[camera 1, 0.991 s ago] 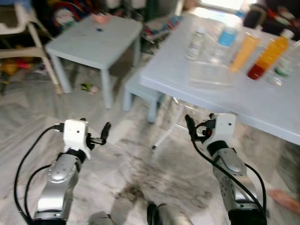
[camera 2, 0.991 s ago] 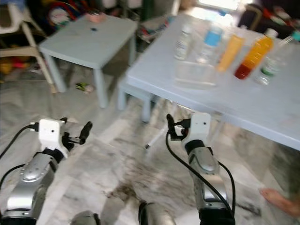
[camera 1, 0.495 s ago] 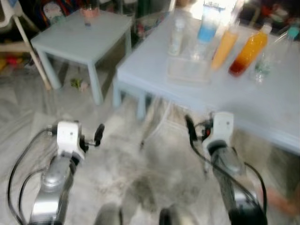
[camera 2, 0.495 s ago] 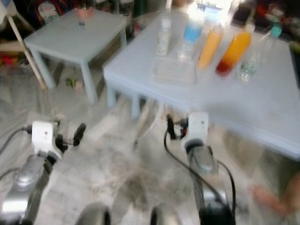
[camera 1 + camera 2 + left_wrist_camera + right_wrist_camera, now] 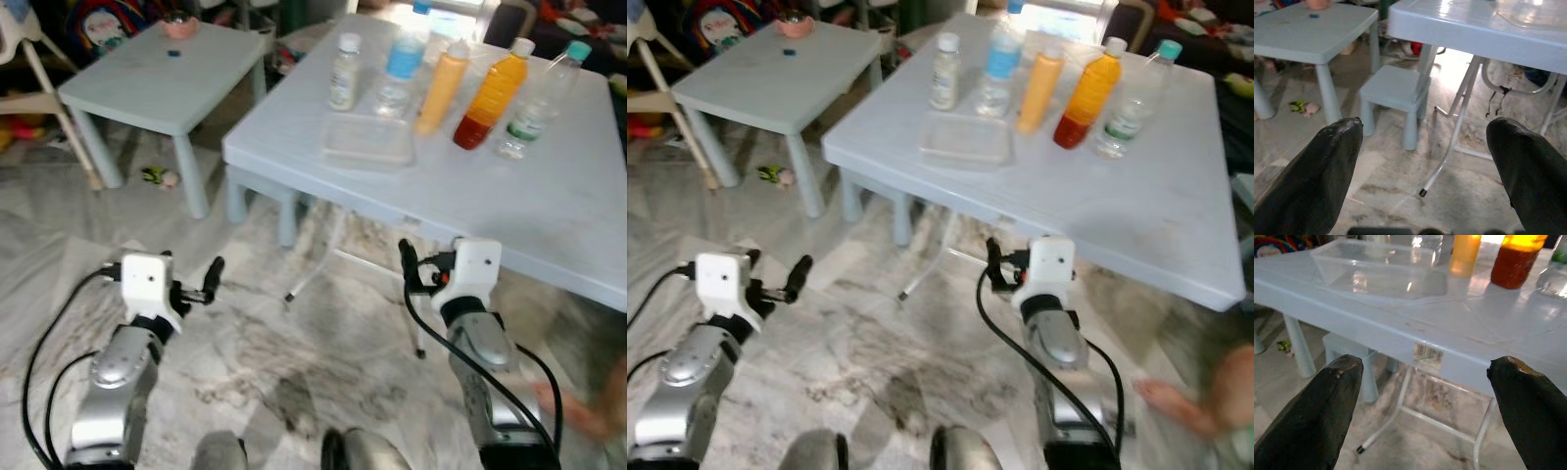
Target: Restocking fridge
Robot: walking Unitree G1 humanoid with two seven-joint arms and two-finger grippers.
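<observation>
While both arms are reaching forward over the marble floor [image 5: 294, 343], the pale blue plastic desk [image 5: 549, 196] is carrying a clear rectangular plastic container [image 5: 370, 141] and a row of bottles behind it, among them a yellow juice bottle [image 5: 440, 87] and an orange-and-red juice bottle [image 5: 487, 95]. The right pincer [image 5: 1425, 396], fingers spread and empty, is hovering just short of the desk's edge, the container ahead. The left pincer [image 5: 1425, 161], likewise spread, is facing a small pale blue stool [image 5: 1396, 90] under the desk, which the head views are largely hiding.
</observation>
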